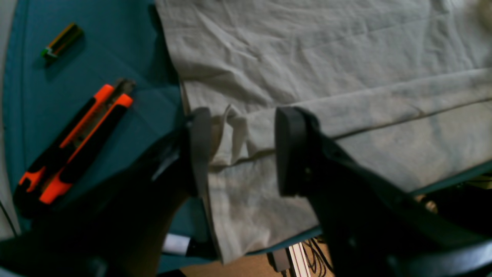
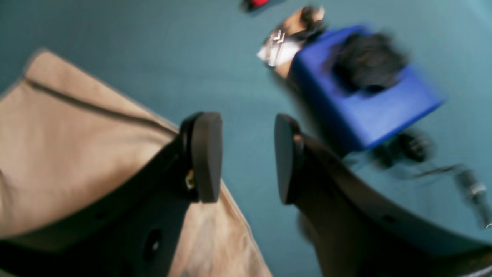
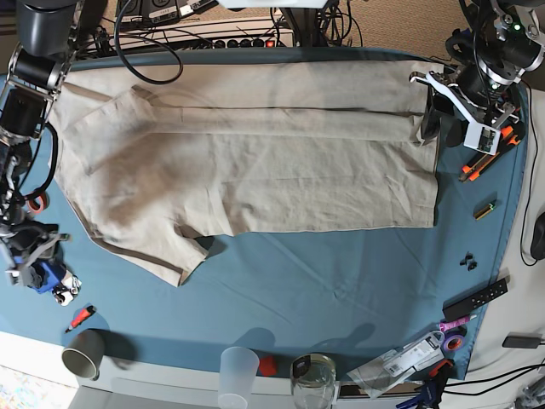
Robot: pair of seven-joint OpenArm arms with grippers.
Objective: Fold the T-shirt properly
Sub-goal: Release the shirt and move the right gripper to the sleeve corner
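Blurring badly in the right wrist view: a blue block [image 2: 365, 96] with something dark on top, shiny bits behind it, small dark pieces to its right, none clear enough to name. Cutting off the collar entirely; not showing in any view. Hiding much of the right gripper [image 3: 30, 256] in the base view behind its own arm and cables.

Lying flat on the teal table cloth [image 3: 324, 281], the T-shirt [image 3: 255, 162], taking up most of the far half. Running its long axis across the table, hem end toward the left gripper [image 3: 434, 111], sleeve end toward the right arm's side. Sticking out toward the near edge, one short sleeve [image 3: 162, 251], its cuff seam showing as a darker line. Folding over along the far long edge, a band of cloth lying on top of the body, its edge running the length of the shirt.

Standing apart, the left gripper's pads [image 1: 201, 150], a bunched, doubled-over corner of the T-shirt [image 1: 307, 65] at its hem end showing between them; whether touching cloth on either side, cannot tell. Lying just beside on the table cloth [image 1: 115, 57], an orange and black utility knife [image 1: 75, 142], and farther off a small green-tipped stick [image 1: 61, 38].

Gaping too, the right gripper [image 2: 246, 157], nothing between its pads, bare teal showing in the gap, the tan sleeve [image 2: 77, 154] lying under its one finger.
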